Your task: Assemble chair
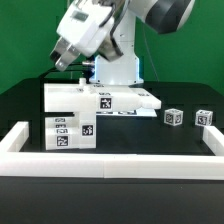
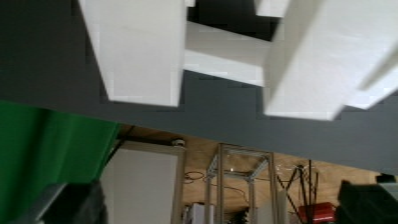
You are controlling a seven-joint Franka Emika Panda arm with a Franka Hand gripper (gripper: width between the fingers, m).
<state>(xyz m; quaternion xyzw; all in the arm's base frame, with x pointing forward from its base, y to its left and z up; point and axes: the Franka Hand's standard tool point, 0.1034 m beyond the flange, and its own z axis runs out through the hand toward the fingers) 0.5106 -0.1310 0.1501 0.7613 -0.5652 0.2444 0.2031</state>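
The gripper [image 1: 64, 66] stands wide and holds nothing. In the wrist view two blocky white chair parts stand well apart, with only dark surface between their tips. Further back, a white bar [image 2: 222, 60] crosses the gap between them, and I cannot tell which piece it is. Beyond it that view is tilted and takes in a green backdrop [image 2: 45, 140] and some blurred room clutter. In the exterior view the arm [image 1: 120, 25] leans down from above, and the gripper hangs tilted over the rear corner of the chair [image 1: 95, 110] on the exterior view's left. It is above the parts and does not touch them. The chair is a cluster of matte white pieces on the black surface [image 1: 150, 140], towards the exterior view's left. A flat panel [image 1: 125, 99] bearing a tag lies on top. Stacked tagged blocks [image 1: 68, 132] sit below it at the front, near the front border rail [image 1: 110, 162]. Two small tagged cubes [image 1: 173, 117] stand apart from the cluster on the exterior view's right. They are near each other but not touching, and the farther cube [image 1: 204, 117] is close to the side rail [image 1: 214, 140]. The white rails enclose the surface at the front and on both sides.
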